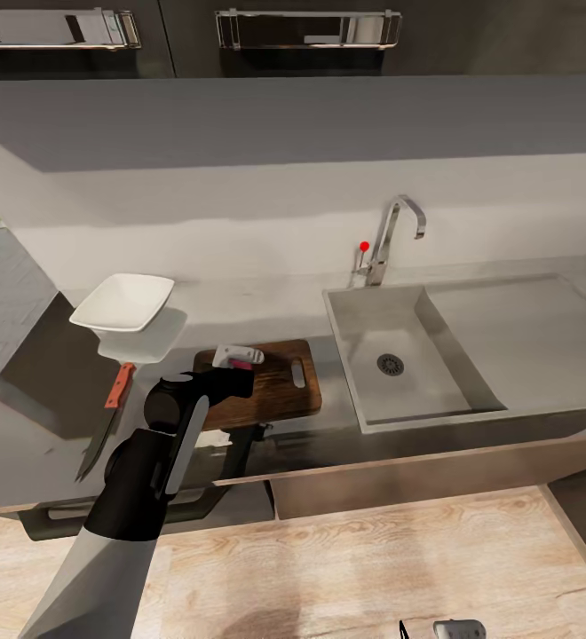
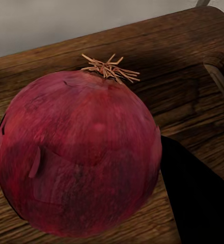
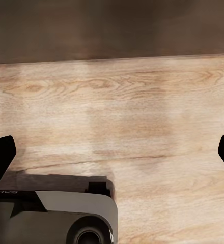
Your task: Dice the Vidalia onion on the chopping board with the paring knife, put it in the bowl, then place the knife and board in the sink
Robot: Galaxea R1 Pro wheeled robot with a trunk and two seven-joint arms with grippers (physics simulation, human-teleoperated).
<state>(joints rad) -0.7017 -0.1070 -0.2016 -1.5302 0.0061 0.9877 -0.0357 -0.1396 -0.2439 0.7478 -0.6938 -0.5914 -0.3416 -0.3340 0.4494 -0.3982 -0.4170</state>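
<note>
The Vidalia onion (image 2: 81, 152), a dark red ball with a dry tuft on top, sits between the black fingers (image 2: 198, 198) of my left gripper (image 1: 237, 357), which is shut on it. It hangs just over the dark brown chopping board (image 1: 280, 390), whose wood grain (image 2: 168, 61) lies right under it. In the head view just a pink sliver of the onion (image 1: 238, 363) peeks out. The paring knife (image 1: 111, 408) with its red-orange handle lies left of the board. Behind it stands the white bowl (image 1: 124, 302). The sink (image 1: 417, 395) is empty. My right gripper (image 3: 112, 152) is open, low over the floor.
The chrome tap (image 1: 391, 235) with a red dot rises behind the basin, and the drainboard (image 1: 524, 328) stretches to its right. The grey countertop (image 1: 27, 417) ends in a straight front edge above dark cabinets. Light wooden floor (image 1: 373, 568) lies below. Wall cabinets hang overhead.
</note>
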